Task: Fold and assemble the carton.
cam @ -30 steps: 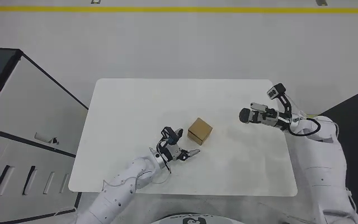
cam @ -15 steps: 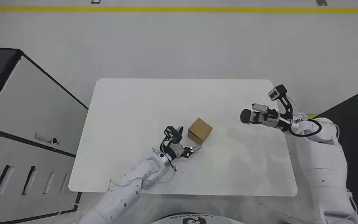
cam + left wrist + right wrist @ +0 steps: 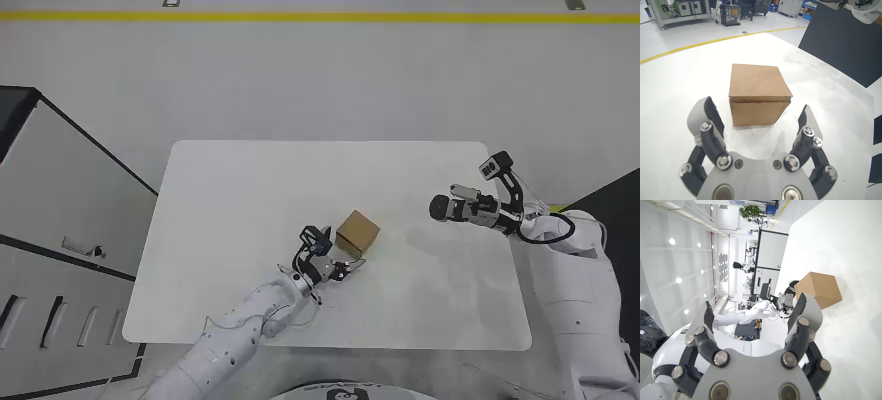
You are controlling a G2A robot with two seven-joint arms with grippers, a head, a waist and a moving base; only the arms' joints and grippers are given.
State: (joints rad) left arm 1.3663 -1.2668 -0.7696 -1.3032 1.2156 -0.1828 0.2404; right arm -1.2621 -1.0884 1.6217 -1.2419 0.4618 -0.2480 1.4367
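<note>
A small brown carton (image 3: 357, 233) stands closed as a cube near the middle of the white table (image 3: 240, 190). In the left wrist view the carton (image 3: 758, 96) shows its top flap tucked shut. My left gripper (image 3: 344, 268) sits just in front of the carton, open, with nothing between its fingers (image 3: 712, 113). My right gripper (image 3: 438, 207) is held above the table's right side, well away from the carton, open and holding nothing. The right wrist view shows the carton (image 3: 819, 291) and the left gripper (image 3: 786, 302) beyond it.
A grey cabinet (image 3: 50, 200) stands off the table's left edge. A dark mat (image 3: 844, 47) lies on the floor past the right edge. Bare tabletop surrounds the carton on all sides.
My left gripper has moved forward and to the right, closer to the carton. The right arm has barely shifted.
</note>
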